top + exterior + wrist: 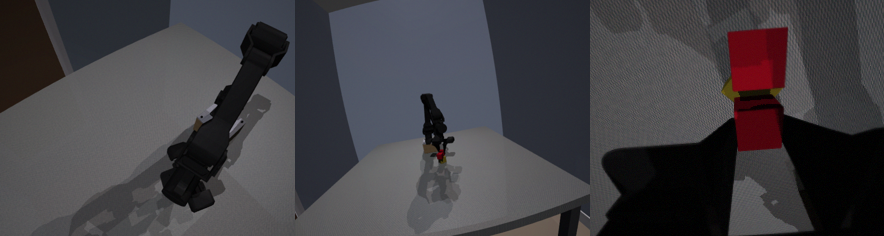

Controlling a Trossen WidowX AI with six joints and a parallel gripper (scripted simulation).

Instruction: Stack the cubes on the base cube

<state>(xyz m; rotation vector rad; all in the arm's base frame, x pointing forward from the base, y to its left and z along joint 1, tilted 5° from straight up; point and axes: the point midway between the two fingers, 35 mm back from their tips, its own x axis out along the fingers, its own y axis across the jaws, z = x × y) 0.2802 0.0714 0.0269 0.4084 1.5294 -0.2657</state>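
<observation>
The yellow base cube stands on the table, mostly hidden in the wrist view. One red cube sits on top of it, on the side away from the gripper. My gripper is shut on the other red cube, which looks roughly level. It is beside the placed cube, with a narrow dark gap between them in the wrist view. Whether it touches the base cube cannot be told. All three cubes are hidden behind the arm in the top view.
The arm reaches over the cubes from its mount, a tan block with light brackets. The table carries broad arm shadows. Walls stand behind it.
</observation>
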